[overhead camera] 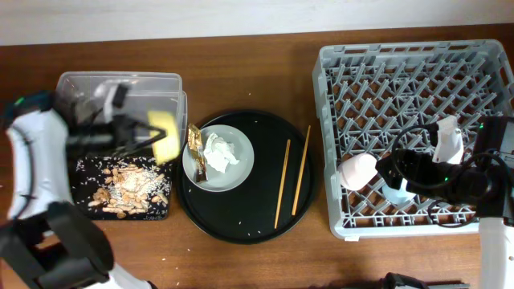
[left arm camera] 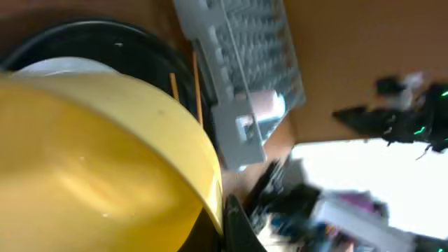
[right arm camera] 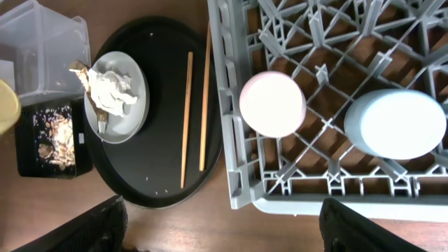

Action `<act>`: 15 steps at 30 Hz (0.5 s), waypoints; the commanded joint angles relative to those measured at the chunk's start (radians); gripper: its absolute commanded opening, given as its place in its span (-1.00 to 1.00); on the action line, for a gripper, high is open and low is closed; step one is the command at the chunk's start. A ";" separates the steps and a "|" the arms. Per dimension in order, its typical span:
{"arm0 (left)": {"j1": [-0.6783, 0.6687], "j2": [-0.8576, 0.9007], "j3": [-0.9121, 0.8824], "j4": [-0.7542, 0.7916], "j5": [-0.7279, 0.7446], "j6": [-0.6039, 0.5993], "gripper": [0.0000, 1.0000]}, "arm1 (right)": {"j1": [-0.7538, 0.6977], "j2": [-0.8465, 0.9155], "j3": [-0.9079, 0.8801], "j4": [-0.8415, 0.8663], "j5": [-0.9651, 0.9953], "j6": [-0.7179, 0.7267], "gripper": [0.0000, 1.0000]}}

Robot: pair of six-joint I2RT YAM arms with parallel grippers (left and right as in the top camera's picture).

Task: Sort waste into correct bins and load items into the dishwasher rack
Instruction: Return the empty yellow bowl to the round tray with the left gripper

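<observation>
The surface (overhead camera: 241, 265) is smooth brown wood grain. On the right, the rack (overhead camera: 337, 80) is matt grey plastic; the tub (overhead camera: 120, 80) at far left is clear plastic. The round tray (overhead camera: 241, 218) is smooth black. The chopsticks (overhead camera: 283, 184) are pale bare wood. The tissue (overhead camera: 222, 152) is crumpled white paper, the wrapper (overhead camera: 195, 147) crinkled and gold. The yellow bowl (left arm camera: 91, 161) is glossy. The scraps (overhead camera: 128, 186) look rough and crumbly.

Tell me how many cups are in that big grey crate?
2. A pink cup near the dishwasher rack's left front edge, a light blue cup right of it. The right arm covers some pegs, so another might hide.
</observation>
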 commanded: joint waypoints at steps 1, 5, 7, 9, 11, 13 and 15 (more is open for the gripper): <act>-0.314 -0.043 0.041 0.150 -0.450 -0.501 -1.00 | -0.005 -0.006 0.015 -0.003 -0.013 -0.006 0.77; -0.689 -0.041 -0.027 0.248 -0.730 -0.782 -1.00 | -0.005 -0.006 0.015 -0.011 -0.012 -0.006 0.79; -0.873 -0.041 -0.086 0.297 -0.915 -0.920 -1.00 | -0.005 -0.006 0.015 -0.010 -0.013 -0.007 0.79; -1.003 -0.034 -0.164 0.360 -1.050 -1.032 -1.00 | -0.005 -0.005 0.015 -0.010 -0.012 -0.006 0.79; -1.100 -0.021 -0.253 0.453 -1.104 -1.089 -1.00 | -0.005 -0.005 0.015 -0.011 -0.013 -0.007 0.80; -1.165 0.000 -0.313 0.510 -1.118 -1.102 -1.00 | -0.005 -0.004 0.015 -0.010 -0.013 -0.007 0.81; -1.200 0.025 -0.318 0.510 -1.146 -1.103 -0.99 | -0.005 -0.002 0.015 -0.011 -0.012 -0.007 0.80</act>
